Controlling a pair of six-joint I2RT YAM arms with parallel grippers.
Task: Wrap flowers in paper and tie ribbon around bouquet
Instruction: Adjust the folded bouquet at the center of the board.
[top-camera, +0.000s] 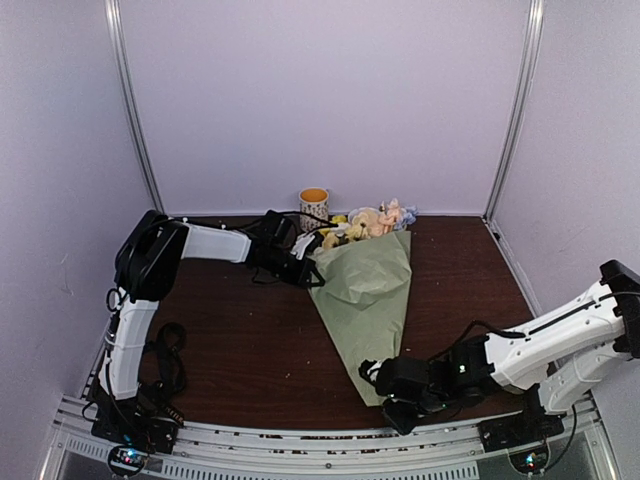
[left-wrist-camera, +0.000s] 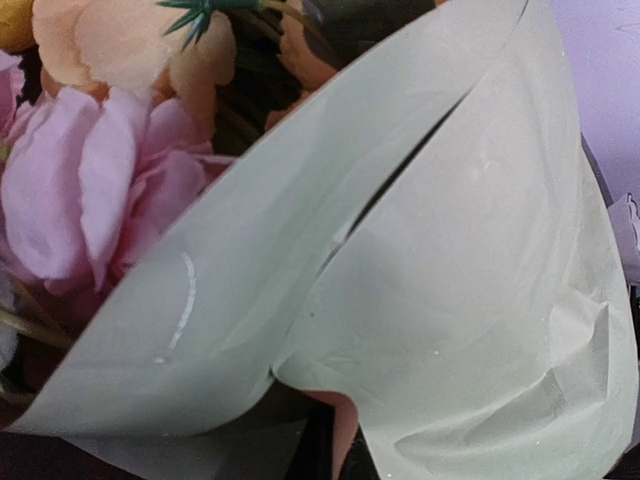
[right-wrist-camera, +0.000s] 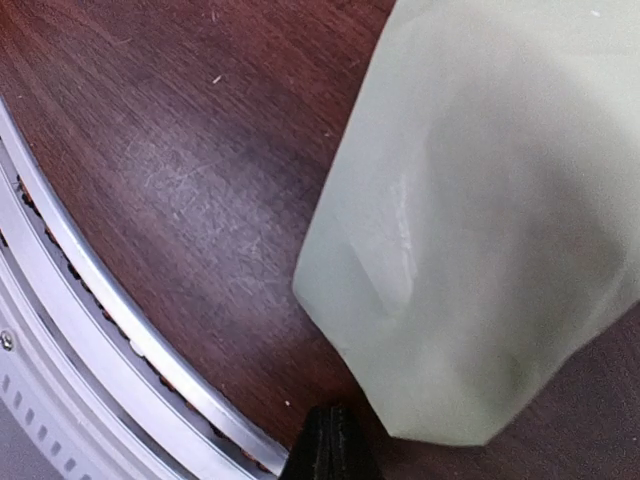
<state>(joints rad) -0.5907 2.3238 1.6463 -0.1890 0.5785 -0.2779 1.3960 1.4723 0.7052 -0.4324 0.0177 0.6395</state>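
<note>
Dark wood bench (top-camera: 250, 340). On it lies the sage-green paper (top-camera: 365, 290), rolled into a cone with its narrow tip toward the near edge. The flowers (top-camera: 370, 222) poke out of the wide far end, near a mug (top-camera: 313, 208). The left fingers (top-camera: 308, 274) are clenched at the cone's upper left rim; whether they pinch paper, cannot tell. The right fingers (right-wrist-camera: 325, 450) are pressed together just beside the tip.

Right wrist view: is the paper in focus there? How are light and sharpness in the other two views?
Right wrist view: the paper is blurred, its edges soft, while the table grain is sharp. Left wrist view: paper and flowers are slightly soft, with one thin curved bright streak on the paper. Top external view: even light, weak shadows, everything sharp.
</note>
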